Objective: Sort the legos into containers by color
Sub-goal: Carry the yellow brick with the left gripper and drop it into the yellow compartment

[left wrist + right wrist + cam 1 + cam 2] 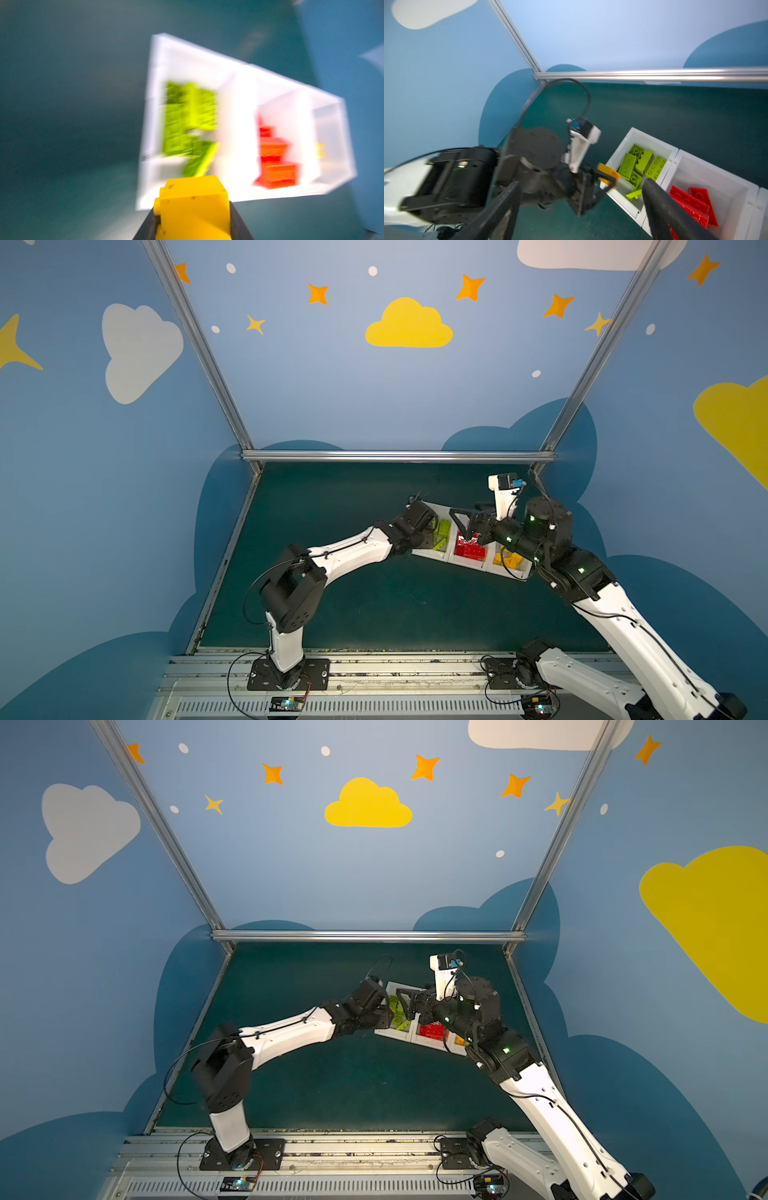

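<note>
Three joined white containers (432, 554) stand in a row on the green mat. One holds lime green legos (639, 164), the middle one red legos (691, 199), and the right one yellow legos (509, 560). My left gripper (193, 218) is shut on a yellow lego (193, 199), which it holds at the near left corner of the green container (652, 137). In the right wrist view that yellow lego (608, 173) sits between the left gripper's dark fingers. My right gripper (465, 522) hangs open over the red container with nothing between its fingers. The left wrist view is blurred.
An aluminium rail (399, 456) runs along the back edge of the mat, with blue walls on three sides. The two arms come close together above the containers. Bare green mat (374, 605) lies in front of the containers.
</note>
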Tool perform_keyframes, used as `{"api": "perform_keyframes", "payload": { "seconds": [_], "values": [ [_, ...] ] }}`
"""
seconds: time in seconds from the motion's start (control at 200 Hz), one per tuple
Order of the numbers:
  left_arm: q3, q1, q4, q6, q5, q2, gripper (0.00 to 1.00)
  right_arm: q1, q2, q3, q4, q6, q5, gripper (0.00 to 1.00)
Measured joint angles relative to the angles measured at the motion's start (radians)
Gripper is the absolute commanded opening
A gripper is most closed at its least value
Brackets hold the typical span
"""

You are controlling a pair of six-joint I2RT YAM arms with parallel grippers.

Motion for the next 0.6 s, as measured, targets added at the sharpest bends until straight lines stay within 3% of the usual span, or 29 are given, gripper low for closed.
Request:
{"api": "perform_keyframes", "payload": {
  "seconds": [0.415, 0.601],
  "values": [
    [0.725, -0.092, 0.006, -0.003, 0.261, 0.515, 0.36, 0.000, -0.032, 0.023, -0.052, 0.000, -0.035, 0.88],
    [1.164, -0.104, -0.053, -0.029, 0.348, 0.796, 0.41, 0.000, -0.035, 0.023, -0.052, 0.000, -0.050, 0.88]
  ]
}}
